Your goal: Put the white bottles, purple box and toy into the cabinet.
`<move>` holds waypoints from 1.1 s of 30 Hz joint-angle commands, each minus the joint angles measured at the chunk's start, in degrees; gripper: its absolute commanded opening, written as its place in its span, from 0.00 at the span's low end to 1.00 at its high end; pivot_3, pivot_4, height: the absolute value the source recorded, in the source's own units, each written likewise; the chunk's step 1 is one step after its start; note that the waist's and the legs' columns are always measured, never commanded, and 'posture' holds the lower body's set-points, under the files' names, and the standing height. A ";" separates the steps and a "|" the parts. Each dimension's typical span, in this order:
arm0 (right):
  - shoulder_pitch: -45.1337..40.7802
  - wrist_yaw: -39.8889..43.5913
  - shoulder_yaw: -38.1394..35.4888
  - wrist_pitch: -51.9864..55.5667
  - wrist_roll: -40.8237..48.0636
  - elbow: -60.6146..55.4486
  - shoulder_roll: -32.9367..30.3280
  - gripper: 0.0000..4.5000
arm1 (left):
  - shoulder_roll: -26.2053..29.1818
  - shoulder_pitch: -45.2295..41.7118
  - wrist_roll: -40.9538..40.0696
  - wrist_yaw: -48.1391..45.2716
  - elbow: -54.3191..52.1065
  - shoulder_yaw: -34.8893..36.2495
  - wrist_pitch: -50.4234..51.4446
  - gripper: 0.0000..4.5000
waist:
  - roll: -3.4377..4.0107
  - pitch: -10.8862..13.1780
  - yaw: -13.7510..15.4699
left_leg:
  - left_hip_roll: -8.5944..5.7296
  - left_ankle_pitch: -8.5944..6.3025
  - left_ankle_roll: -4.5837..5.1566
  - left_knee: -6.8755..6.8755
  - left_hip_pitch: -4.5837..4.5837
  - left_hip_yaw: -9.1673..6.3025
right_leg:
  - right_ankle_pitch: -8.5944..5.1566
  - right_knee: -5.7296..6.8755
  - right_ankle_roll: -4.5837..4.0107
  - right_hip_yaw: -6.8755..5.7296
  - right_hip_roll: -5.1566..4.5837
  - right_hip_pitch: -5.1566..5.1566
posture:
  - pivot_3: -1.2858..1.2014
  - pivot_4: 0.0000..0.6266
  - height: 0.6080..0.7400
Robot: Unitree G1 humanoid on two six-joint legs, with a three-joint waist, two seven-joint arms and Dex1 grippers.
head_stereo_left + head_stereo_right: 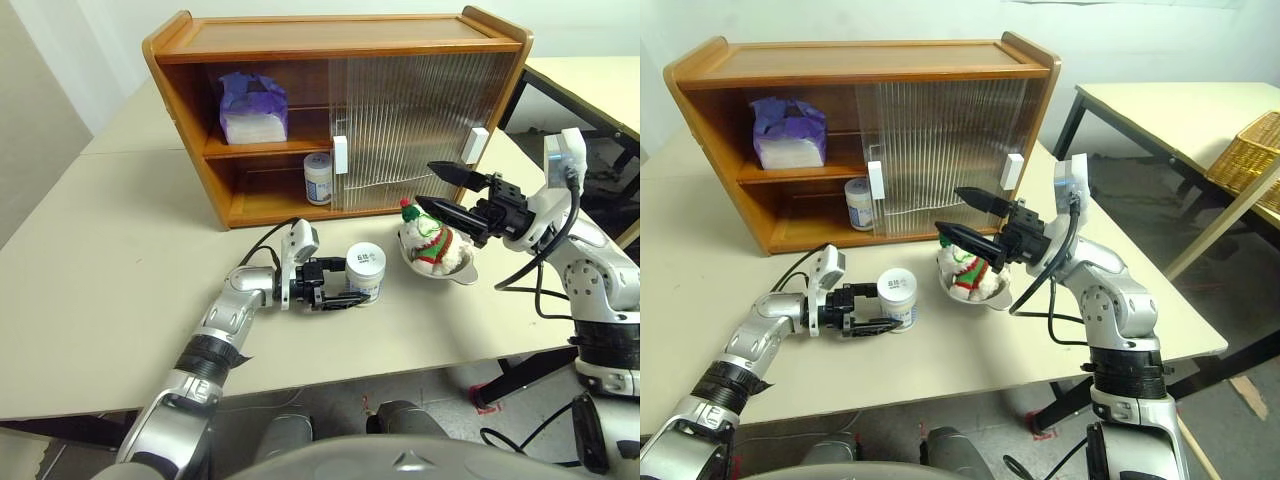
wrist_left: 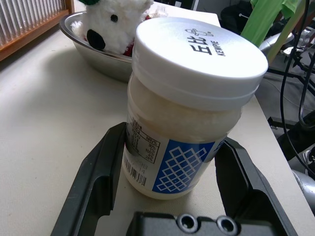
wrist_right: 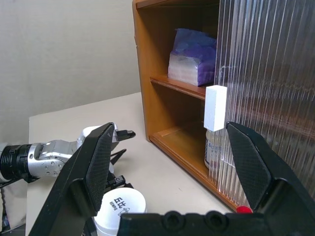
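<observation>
One white bottle [image 1: 366, 266] stands on the table, and my left gripper [image 1: 350, 288] is shut on it, one finger against each side of the jar [image 2: 187, 123]. The other white bottle [image 1: 318, 180] sits on the cabinet's [image 1: 340, 40] lower shelf, beside a door handle. On the upper shelf lies the purple box [image 1: 252, 108]. The toy [image 1: 432, 240] rests in a silver bowl [image 1: 462, 273] in front of the cabinet. Just above the toy, my right gripper [image 1: 427, 184] hovers open and holds nothing.
The cabinet's ribbed doors [image 1: 420, 120] cover its right half; the left half stands open. A second table [image 1: 1160, 100] and a wicker basket [image 1: 1252, 148] are off to the right. The table's front edge [image 1: 330, 385] runs close below my left arm.
</observation>
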 commanded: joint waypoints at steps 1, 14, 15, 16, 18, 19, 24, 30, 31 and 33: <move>-0.92 0.37 0.09 0.01 0.29 0.31 -0.01 1.00 | 0.93 0.95 -0.75 2.17 -0.44 2.76 0.44 0.68 | 0.00 0.00 0.00 | 0.00 0.00 0.00 0.00 0.00 0.01 | 0.00 0.00 0.00 0.00 0.00 0.00 | 0.48 0.00 1.00; -0.80 0.83 0.90 -0.27 -0.14 0.86 1.26 1.00 | 1.00 3.29 -4.73 13.18 -2.65 12.88 3.80 0.68 | 0.02 0.01 0.16 | -0.03 0.03 0.01 -0.04 0.00 0.04 | -0.02 -0.01 -0.07 -0.02 -0.01 -0.01 | 0.49 0.00 1.00; -0.89 0.89 0.92 -0.30 -0.19 0.98 1.30 1.00 | 0.92 3.34 -4.62 13.72 -2.58 13.09 3.82 0.68 | 0.02 0.01 0.21 | -0.03 0.03 0.01 -0.04 0.00 0.04 | -0.02 -0.03 -0.07 -0.01 -0.02 -0.01 | 0.49 0.00 1.00; -0.92 0.94 0.91 -0.31 -0.21 1.05 1.31 1.00 | 0.82 3.38 -4.51 14.21 -2.52 13.28 3.65 0.68 | 0.02 0.01 0.24 | -0.04 0.03 0.01 -0.04 -0.01 0.04 | -0.02 -0.03 -0.07 0.01 -0.03 -0.01 | 0.49 0.00 1.00; -0.94 1.02 0.91 -0.31 -0.20 1.16 1.34 1.00 | 0.06 2.89 -4.61 16.36 -1.86 14.52 2.37 0.68 | 0.02 0.01 0.29 | -0.04 0.03 0.01 -0.03 -0.03 0.04 | -0.02 -0.04 -0.07 0.01 -0.03 -0.03 | 0.49 0.00 1.00; -0.93 1.03 0.92 -0.31 -0.20 1.18 1.34 1.00 | -0.19 2.71 -4.48 17.15 -1.62 14.91 1.81 0.68 | 0.02 0.01 0.31 | -0.05 0.03 0.01 -0.03 -0.03 0.07 | -0.02 -0.04 -0.08 0.01 -0.03 -0.03 | 0.49 0.00 1.00; 0.16 0.65 0.82 -0.12 -0.09 0.53 1.40 1.00 | -2.13 1.53 -3.81 22.76 -0.74 17.01 -0.40 0.68 | 0.02 0.01 0.35 | -0.04 0.04 0.00 -0.03 0.00 0.12 | 0.01 -0.02 -0.10 -0.03 0.03 0.00 | 0.49 0.00 1.00; 0.29 0.43 0.69 -0.15 -0.06 0.42 1.45 1.00 | -2.31 -0.55 -2.46 29.80 0.27 19.24 -1.33 0.68 | 0.02 0.01 0.46 | -0.07 0.05 0.00 0.01 0.05 0.21 | 0.03 -0.03 -0.06 -0.07 0.04 0.08 | 0.49 0.00 1.00; 0.24 0.45 0.70 -0.18 -0.09 0.52 1.46 1.00 | -2.13 -1.03 -2.10 31.06 0.86 19.54 -1.27 0.68 | 0.02 0.01 0.46 | -0.08 0.05 0.00 0.01 0.09 0.22 | 0.03 -0.03 -0.06 -0.10 0.04 0.10 | 0.49 0.00 1.00; 0.27 0.46 0.71 -0.19 -0.10 0.53 1.47 1.00 | -1.89 -1.87 -1.81 32.94 1.72 19.99 -0.88 0.68 | 0.02 0.01 0.47 | -0.11 0.05 0.00 0.01 0.16 0.23 | 0.03 -0.03 -0.05 -0.11 0.04 0.17 | 0.49 0.00 1.00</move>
